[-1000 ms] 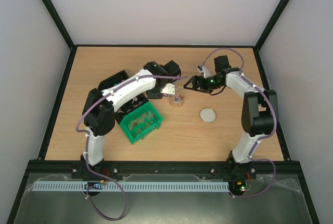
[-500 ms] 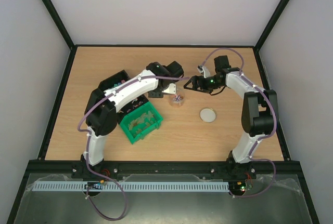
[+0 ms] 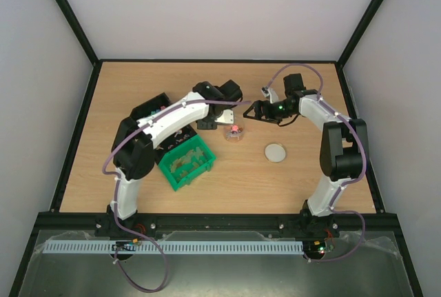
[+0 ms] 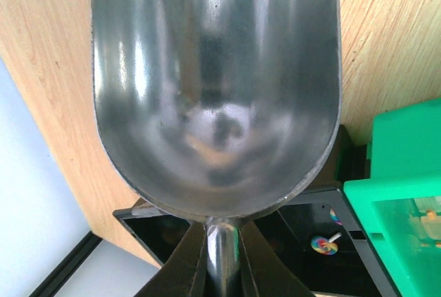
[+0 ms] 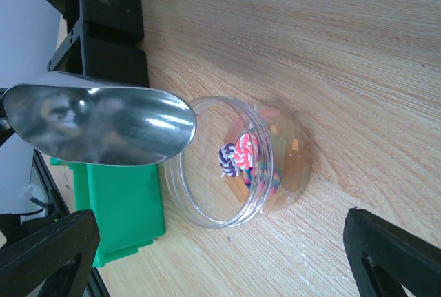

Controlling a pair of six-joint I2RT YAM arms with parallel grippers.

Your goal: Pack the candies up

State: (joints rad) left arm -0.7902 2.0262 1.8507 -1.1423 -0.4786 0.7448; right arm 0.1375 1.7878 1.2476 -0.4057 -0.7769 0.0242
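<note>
My left gripper (image 4: 222, 242) is shut on the handle of a metal scoop (image 4: 217, 83), whose bowl is empty. The scoop (image 5: 103, 126) hangs by the rim of a small clear cup (image 5: 207, 207) that stands on the table. In the cup lie candies (image 5: 244, 159): swirled pink, purple and rainbow ones and pale golden ones. From above, the cup (image 3: 234, 132) sits between both grippers. My right gripper (image 5: 220, 255) is open, its fingers on either side of the cup and well apart from it. More pale candies lie in the green bin (image 3: 186, 161).
A round white lid (image 3: 275, 152) lies on the table right of the cup. A black bin (image 4: 310, 221) beside the green bin (image 4: 406, 200) holds a swirled lollipop candy (image 4: 322, 244). Black frame rails border the table.
The left wrist has turned but the arm has stayed in nearly the same place by the cup. A pink candy now shows on top in the cup. The right arm has not moved.
</note>
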